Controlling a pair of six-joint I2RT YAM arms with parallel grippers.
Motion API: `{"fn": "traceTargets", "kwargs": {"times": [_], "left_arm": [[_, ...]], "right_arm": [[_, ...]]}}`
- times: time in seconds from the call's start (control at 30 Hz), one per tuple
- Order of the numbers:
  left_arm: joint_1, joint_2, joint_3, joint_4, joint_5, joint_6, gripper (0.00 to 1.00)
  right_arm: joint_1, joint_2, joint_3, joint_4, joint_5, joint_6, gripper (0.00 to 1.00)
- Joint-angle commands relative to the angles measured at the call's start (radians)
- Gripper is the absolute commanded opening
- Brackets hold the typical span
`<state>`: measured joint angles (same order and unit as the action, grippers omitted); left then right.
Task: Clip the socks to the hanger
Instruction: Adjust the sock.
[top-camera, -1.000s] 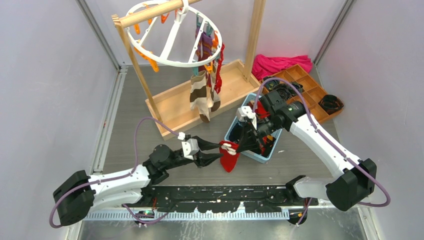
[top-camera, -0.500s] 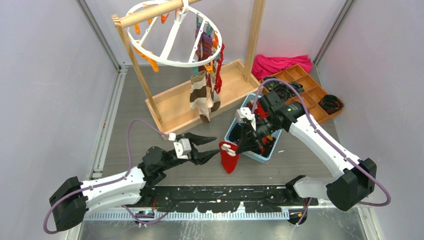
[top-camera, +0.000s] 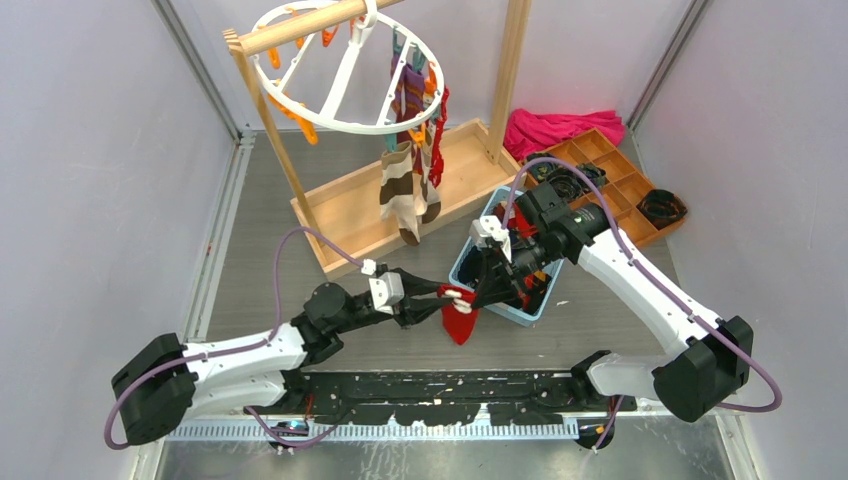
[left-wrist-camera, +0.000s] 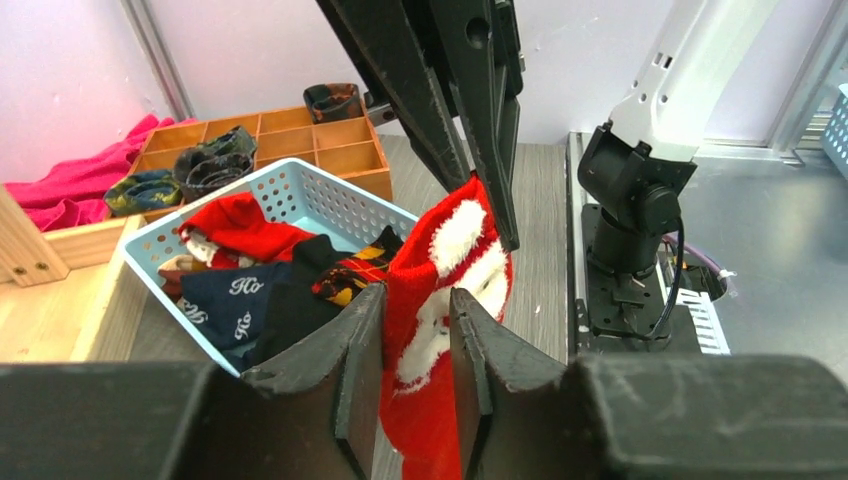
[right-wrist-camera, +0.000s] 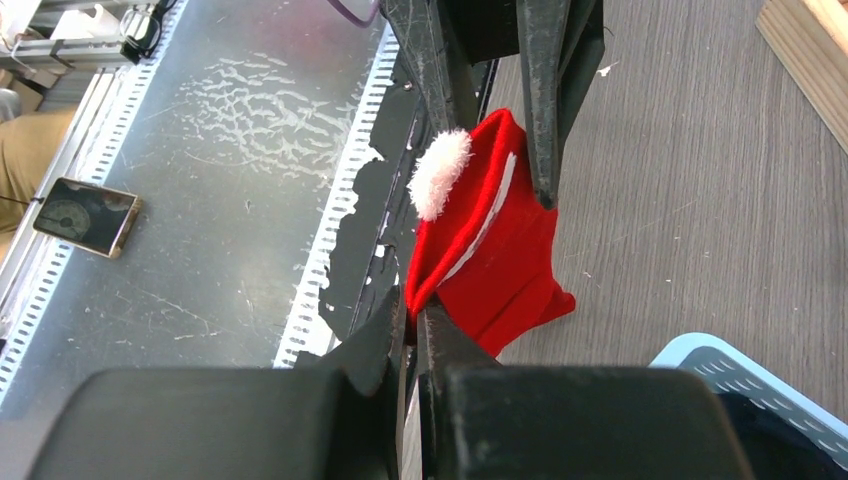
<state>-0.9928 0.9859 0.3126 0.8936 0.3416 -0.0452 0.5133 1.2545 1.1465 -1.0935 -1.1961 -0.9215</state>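
Note:
A red Santa sock (top-camera: 460, 318) with white trim hangs above the floor just left of the blue basket (top-camera: 467, 262). My right gripper (top-camera: 478, 293) is shut on its top edge; in the right wrist view the jaws (right-wrist-camera: 412, 305) pinch the red cuff (right-wrist-camera: 490, 260). My left gripper (top-camera: 447, 297) stands open with one finger on each side of the sock (left-wrist-camera: 440, 260), its jaws (left-wrist-camera: 418, 300) a sock's width apart. The round white clip hanger (top-camera: 345, 75) hangs from the wooden rack with brown striped and other socks (top-camera: 405, 190) clipped on.
The basket rim (left-wrist-camera: 300, 190) encloses several more socks. The wooden rack base (top-camera: 350, 205) lies behind the left arm. At the back right are an orange divided tray (top-camera: 620, 185) and a pink cloth (top-camera: 560, 128).
The left gripper drew back from the sock with its jaws wide, then came forward again and now straddles it. The right arm held the sock still.

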Motion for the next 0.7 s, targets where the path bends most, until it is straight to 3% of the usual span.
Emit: {"fn": "traceTargets", "kwargs": {"times": [0.0, 0.03, 0.1, 0.13, 0.33, 0.43, 0.53, 0.67], "left_arm": [[0.004, 0.02, 0.045, 0.099, 0.044, -0.01, 0.3], [0.003, 0.023, 0.046, 0.103, 0.051, -0.012, 0.27], [0.003, 0.031, 0.048, 0.106, 0.054, -0.017, 0.05], [0.004, 0.033, 0.047, 0.107, 0.056, -0.018, 0.01], [0.006, -0.017, 0.02, 0.079, 0.046, -0.018, 0.0], [0.005, -0.074, -0.003, 0.035, 0.022, -0.011, 0.0], [0.005, -0.154, -0.023, -0.031, -0.015, -0.01, 0.0], [0.006, -0.275, -0.023, -0.205, -0.096, -0.024, 0.0]], "right_arm": [[0.005, -0.013, 0.036, -0.005, -0.003, -0.014, 0.01], [0.004, -0.012, 0.036, -0.005, -0.003, -0.014, 0.01], [0.006, -0.012, 0.038, -0.005, -0.001, -0.008, 0.01], [0.006, -0.012, 0.038, -0.003, 0.001, -0.003, 0.01], [0.0, -0.021, 0.045, 0.071, 0.059, 0.125, 0.06], [-0.007, -0.021, 0.057, 0.099, 0.097, 0.183, 0.25], [-0.008, -0.019, 0.104, 0.067, 0.156, 0.189, 0.52], [-0.009, -0.003, 0.242, -0.033, 0.288, 0.173, 0.7]]}}
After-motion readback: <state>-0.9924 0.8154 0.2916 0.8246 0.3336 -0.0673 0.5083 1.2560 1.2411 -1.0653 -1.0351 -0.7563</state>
